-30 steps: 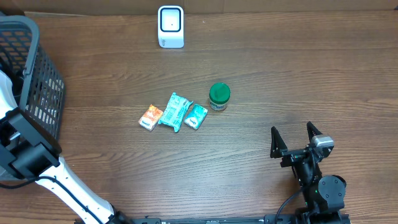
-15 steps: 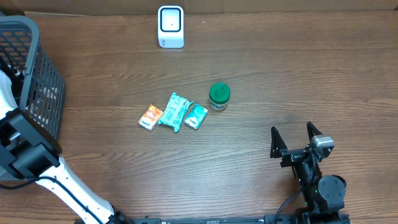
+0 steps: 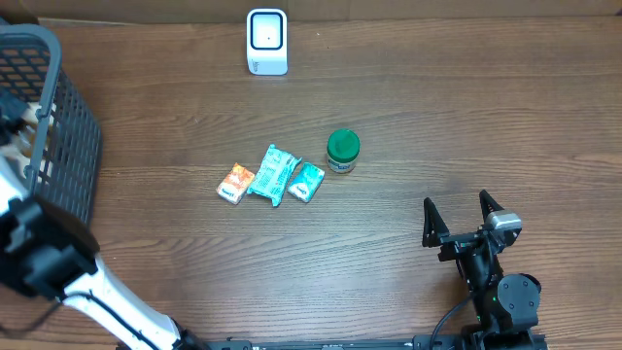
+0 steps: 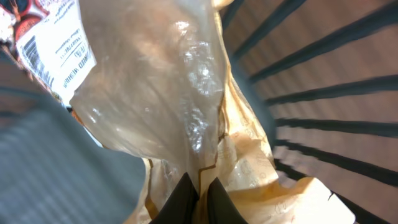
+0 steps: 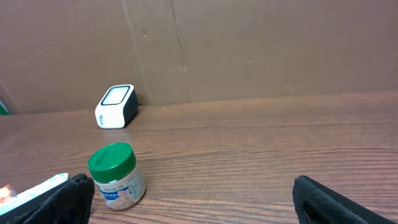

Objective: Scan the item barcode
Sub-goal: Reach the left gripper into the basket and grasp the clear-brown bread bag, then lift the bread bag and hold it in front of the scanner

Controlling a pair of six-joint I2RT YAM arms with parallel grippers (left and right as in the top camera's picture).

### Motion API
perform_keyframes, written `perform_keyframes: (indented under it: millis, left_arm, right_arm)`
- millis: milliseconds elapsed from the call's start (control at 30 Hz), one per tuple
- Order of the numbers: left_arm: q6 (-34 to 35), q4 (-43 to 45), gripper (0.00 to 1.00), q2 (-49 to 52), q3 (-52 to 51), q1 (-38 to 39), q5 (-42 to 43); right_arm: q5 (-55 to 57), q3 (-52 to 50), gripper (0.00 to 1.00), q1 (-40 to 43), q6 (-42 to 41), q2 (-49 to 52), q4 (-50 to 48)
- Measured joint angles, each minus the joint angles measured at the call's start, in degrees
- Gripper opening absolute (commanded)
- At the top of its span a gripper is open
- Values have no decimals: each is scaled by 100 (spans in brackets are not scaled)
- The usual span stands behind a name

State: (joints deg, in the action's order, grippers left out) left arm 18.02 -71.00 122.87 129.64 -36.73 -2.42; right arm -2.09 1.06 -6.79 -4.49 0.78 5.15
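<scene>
Bagged item (image 4: 155, 87): clear, crinkled plastic packet with tan contents, inside the basket; its lower edge is pinched by the left fingers.
Left fingers (image 4: 183, 198): dark, pressed together on the seam of the bag, no gap visible between them.
Left gripper (image 4: 199, 193): at the bottom edge of the left wrist view, pointing up into the bag.
Barcode label (image 4: 46, 43): white sticker with black bars and print, on the upper left part of the bag, tilted.
Basket (image 3: 68, 136): dark slatted container at the left edge of the tabletop; its bars fill the right side of the left wrist view.
Right gripper (image 3: 457, 201): fingers spread wide, holding nothing, low over the near right part of the tabletop (image 3: 437, 97).
Jar (image 3: 342, 151): green lid, upright, near the middle, well apart from the right gripper.
Packets (image 3: 275, 173): two teal and one orange, side by side just left of the jar.
Scanner (image 3: 266, 41): white box at the far edge, well apart from the basket.
</scene>
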Motion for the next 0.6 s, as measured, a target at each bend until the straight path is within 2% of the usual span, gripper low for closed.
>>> perform_keyframes:
  millis: [233,367,500,600]
  left_arm:
    - [46,-4,4,-1969,221,72,24]
    - [42,-103,4,-2717,254,374,157]
    - [-105,-481,4,-3126,262,1032,352]
    - [-448,-979,4,-3150,256,1915,420]
  right_arm:
    - [0,0,100,0,-2,0,-2]
    - [0,0,100,0,2,0,-4]
    - [0,0,100,0,0,0,-4]
    - [0,0,100,2,2,0,-2]
